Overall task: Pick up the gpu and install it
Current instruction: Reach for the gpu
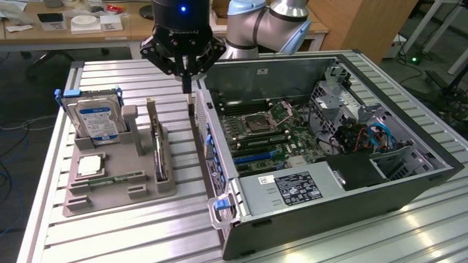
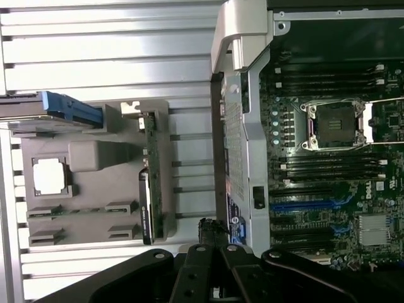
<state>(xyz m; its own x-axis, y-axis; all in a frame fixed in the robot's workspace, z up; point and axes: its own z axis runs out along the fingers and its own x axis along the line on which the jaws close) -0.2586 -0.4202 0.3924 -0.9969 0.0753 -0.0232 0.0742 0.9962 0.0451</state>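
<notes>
The gpu point(image 1: 157, 147) stands on its edge in a slot of the grey holder point(image 1: 109, 193) on the table, at the exterior view's left of the open computer case point(image 1: 241, 219). In the wrist view the gpu point(image 2: 151, 183) shows edge-on, brownish-green with a dark end. My gripper point(image 1: 188, 85) hangs shut with nothing between its fingers, above the strip of table between the holder and the case wall, beyond the card's far end. The gripper point(image 2: 210, 235) also shows in the wrist view, over the case's side wall.
A silver hard drive point(image 1: 96, 118) with a blue-white label stands upright in the holder. A processor chip point(image 1: 89, 164) lies flat there and a slim memory stick point(image 1: 111, 178) stands on its long edge. Inside the case, the motherboard has blue card slots point(image 1: 256, 156) and a processor socket point(image 1: 264, 116).
</notes>
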